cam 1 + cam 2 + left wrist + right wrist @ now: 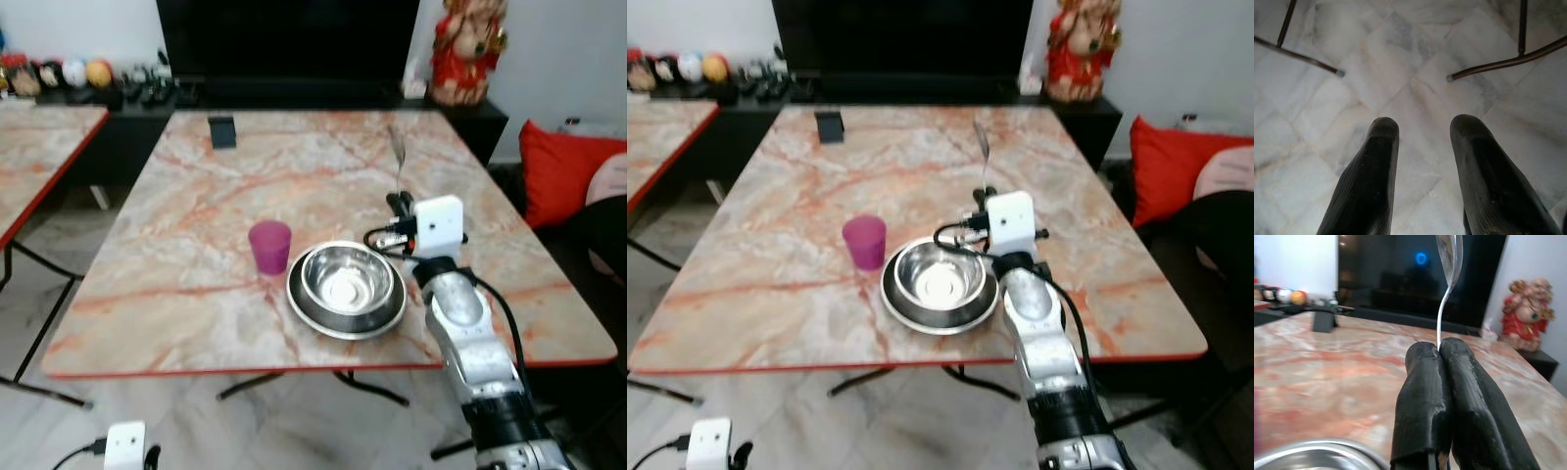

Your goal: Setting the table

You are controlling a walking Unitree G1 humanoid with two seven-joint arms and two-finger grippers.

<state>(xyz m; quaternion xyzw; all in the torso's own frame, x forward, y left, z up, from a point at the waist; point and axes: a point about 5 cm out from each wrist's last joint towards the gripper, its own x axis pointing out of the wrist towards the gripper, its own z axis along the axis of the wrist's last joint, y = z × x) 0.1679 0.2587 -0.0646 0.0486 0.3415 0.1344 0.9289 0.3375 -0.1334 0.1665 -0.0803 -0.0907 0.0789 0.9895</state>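
A spoon [1448, 254] is held upright, pinched at its handle between the pressed-together fingers of the right gripper [1439, 348], well above the table, beyond the steel bowl [347, 277] at its 1 o'clock. The bowl is nested in a plate [313, 315] on the surface [176, 245], with a purple cup [269, 246] at its 9 o'clock. The spoon is judged not yet laid. The left gripper [1422, 129] hangs over the floor, fingers spread.
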